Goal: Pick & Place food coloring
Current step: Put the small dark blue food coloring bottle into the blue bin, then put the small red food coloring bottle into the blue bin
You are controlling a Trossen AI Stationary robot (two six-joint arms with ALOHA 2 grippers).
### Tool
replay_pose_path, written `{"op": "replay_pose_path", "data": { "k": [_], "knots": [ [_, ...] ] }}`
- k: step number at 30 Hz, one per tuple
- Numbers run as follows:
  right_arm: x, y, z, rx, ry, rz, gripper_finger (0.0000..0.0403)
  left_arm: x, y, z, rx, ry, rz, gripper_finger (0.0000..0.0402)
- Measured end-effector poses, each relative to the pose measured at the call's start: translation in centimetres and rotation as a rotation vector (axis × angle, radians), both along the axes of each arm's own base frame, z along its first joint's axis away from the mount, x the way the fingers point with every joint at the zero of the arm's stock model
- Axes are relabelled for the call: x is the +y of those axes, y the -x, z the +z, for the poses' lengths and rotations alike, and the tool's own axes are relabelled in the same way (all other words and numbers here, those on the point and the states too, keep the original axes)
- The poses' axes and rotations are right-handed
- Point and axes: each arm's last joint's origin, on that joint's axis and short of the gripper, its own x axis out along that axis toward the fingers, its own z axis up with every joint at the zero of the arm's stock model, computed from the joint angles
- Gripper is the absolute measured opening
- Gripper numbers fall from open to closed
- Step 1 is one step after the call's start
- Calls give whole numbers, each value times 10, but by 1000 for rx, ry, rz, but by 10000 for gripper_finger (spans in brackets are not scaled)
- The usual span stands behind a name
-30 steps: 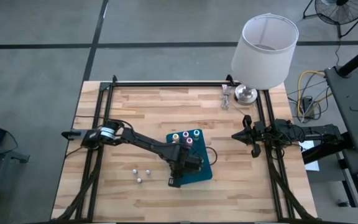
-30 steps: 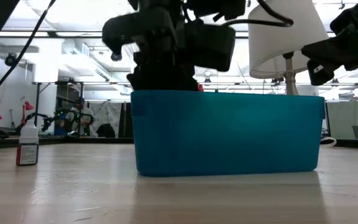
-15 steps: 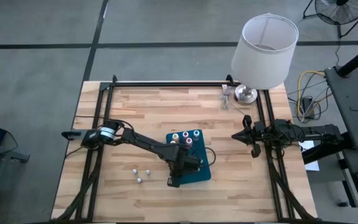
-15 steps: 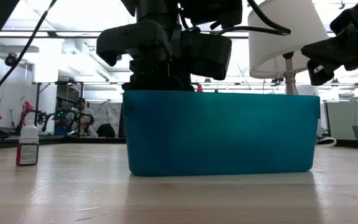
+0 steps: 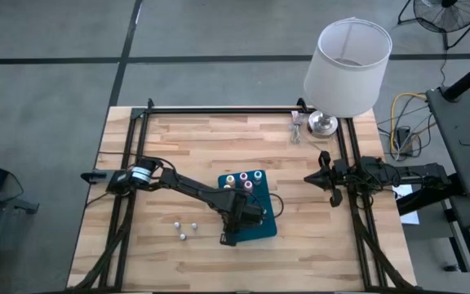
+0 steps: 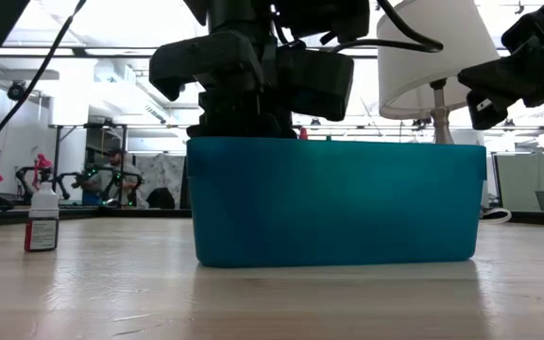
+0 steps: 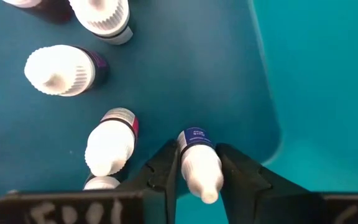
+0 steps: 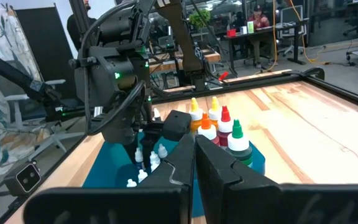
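Left gripper [image 7: 197, 165]: lowered inside the teal tray [image 7: 303, 74], fingers set close on either side of a small white-capped food coloring bottle [image 7: 199, 163]. Whether clamped or already letting go cannot be told; bottle sits between the fingers with little or no gap showing. Bottle's long axis roughly in line with the fingers, blue-labelled base toward the tray floor, white tip toward the wrist. Judged step: setting this bottle down in the tray; coming move turns on the fingers parting sideways and lifting along that same axis without tipping it.

Just beside the gripper, on one flank: second small bottle with a magenta label [image 7: 110, 143], close to the finger; risk of a nudge on withdrawal. A further white cap partly hidden by the gripper body next to it.

Farther from the gripper, same tray: dark-bodied bottle with ribbed white cap [image 7: 64, 68], another at the frame edge [image 7: 104, 18].

Far end of tray from the gripper: cluster of taller bottles with coloured tops [image 5: 241, 180], upright.

Outside the tray, near the left arm's side: small whitish bottles [image 5: 186, 228] on the table [image 5: 178, 139], apart from one another, not yet moved.

Right gripper [image 8: 194, 152]: parked well apart by the table's right edge, fingers pressed together, empty. Left arm clearly the nearer.

Lamp [image 5: 345, 61] at the far right corner.
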Motion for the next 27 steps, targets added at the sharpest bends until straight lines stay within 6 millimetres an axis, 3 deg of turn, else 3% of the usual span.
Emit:
{"op": "replay_pose_path", "data": {
  "k": [7,13,27],
  "knots": [
    [0,0,0,1,0,0,9,0,0,0,0,0,0,115],
    [0,0,0,0,0,0,9,0,0,3,6,-3,-4,119],
    [0,0,0,0,0,0,9,3,2,50,47,-25,-22,119]
  ]
}}
